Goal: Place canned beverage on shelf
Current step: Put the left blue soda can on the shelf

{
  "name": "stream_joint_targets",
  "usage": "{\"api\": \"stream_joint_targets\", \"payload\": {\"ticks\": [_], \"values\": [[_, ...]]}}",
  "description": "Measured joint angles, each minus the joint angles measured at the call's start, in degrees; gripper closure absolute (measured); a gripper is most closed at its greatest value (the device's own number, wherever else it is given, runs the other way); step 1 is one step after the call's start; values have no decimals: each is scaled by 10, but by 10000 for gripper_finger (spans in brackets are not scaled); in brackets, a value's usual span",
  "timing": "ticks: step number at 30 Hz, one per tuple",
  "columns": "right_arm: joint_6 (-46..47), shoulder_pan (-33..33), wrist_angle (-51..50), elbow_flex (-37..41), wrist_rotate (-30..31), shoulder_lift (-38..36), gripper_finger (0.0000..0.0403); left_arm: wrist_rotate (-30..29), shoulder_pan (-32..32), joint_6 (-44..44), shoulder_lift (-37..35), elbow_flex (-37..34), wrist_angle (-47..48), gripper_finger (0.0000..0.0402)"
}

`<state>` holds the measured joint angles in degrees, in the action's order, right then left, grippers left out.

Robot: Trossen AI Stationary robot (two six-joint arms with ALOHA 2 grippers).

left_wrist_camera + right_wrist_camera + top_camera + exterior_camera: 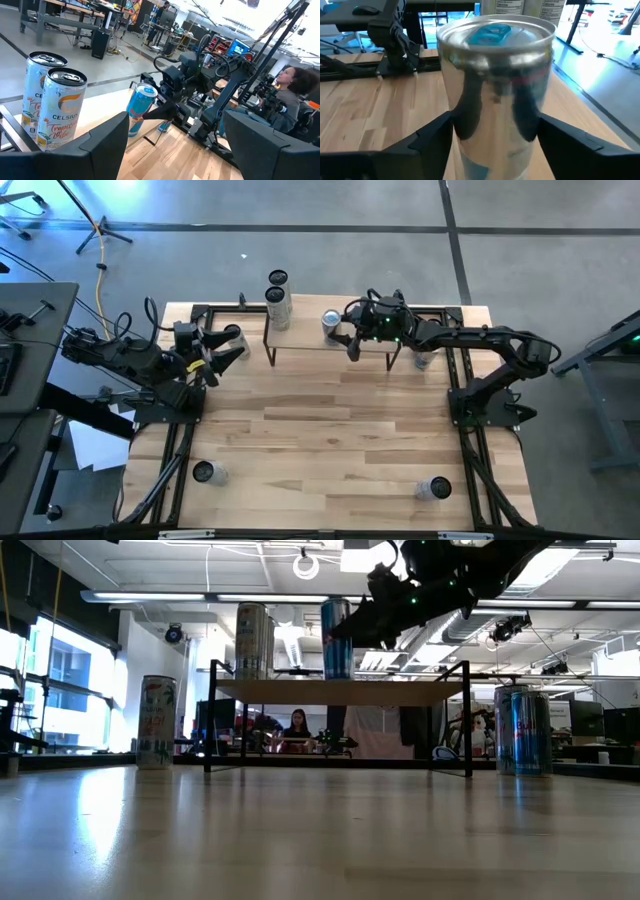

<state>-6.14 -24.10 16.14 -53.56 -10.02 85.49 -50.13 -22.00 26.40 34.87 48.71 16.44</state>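
The blue can [337, 638] stands upright on the shelf [340, 691], near the middle of the board, with the right gripper [347, 332] around it. In the right wrist view the silver can top with its blue tab [490, 33] fills the space between the 2 dark fingers [427, 137], 1 on each side of the can body; a thin gap seems to show on each side, so whether they press the can or have let go cannot be told. The low view shows what the overhead does not: the can's base sits flat on the board, and the gripper reaches it from above and the right.

A white can [279, 310] stands on the shelf's left end; the left wrist view shows it as 2 Celsius cans [59, 107] close together, which the overhead only hints at with a second top [277, 278] behind.

The left gripper [228, 348] hovers left of the shelf with its jaws spread wide and empty.

On the tabletop [330, 440], the low view shows 1 tall can [157, 722] left of the shelf and 2 blue ones [530, 732] to the right. The overhead adds 2 more cans near the table's front edge, 1 left [204, 472] and 1 right [437, 488]. A seated person [292, 95] shows beyond the table.
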Motion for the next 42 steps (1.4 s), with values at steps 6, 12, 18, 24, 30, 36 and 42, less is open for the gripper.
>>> {"api": "stream_joint_targets", "payload": {"ticks": [6,12,18,24,30,36,42], "values": [[-6,4,2,0,34,0,110,0,0,0,0,0,0,106],[9,5,-4,-1,56,-7,103,0,0,0,0,0,0,106],[22,12,-84,-1,53,-44,102,0,0,0,0,0,1,106],[22,24,-192,-1,54,-102,102,0,0,0,0,0,1,106],[91,63,-301,-1,78,-153,102,0,0,0,0,0,2,106],[192,171,-335,0,195,-152,102,0,0,0,0,0,2,106],[320,302,-324,-28,450,-103,102,0,0,0,0,0,3,106]]}}
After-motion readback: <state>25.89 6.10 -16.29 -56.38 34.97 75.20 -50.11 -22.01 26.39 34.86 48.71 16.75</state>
